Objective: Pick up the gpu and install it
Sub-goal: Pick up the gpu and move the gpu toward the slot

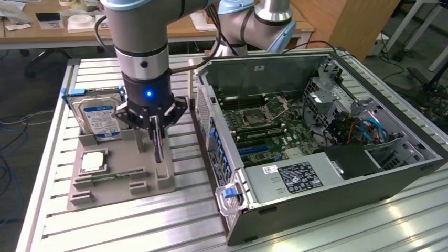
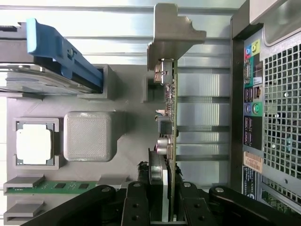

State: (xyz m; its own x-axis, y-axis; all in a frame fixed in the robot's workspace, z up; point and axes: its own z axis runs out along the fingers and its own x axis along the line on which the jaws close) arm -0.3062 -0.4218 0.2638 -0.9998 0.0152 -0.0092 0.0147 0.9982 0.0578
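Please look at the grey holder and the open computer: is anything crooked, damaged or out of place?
Nothing stands out. The gpu stands straight on edge at the grey holder, between the jaws of the gripper. The hard drive, the processor and the memory stick sit in their recesses.

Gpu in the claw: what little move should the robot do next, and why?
Probably a short straight lift. The gripper is closed on the gpu, which stands on edge low at the grey tray, so it should clear the tray before moving to the open computer case.
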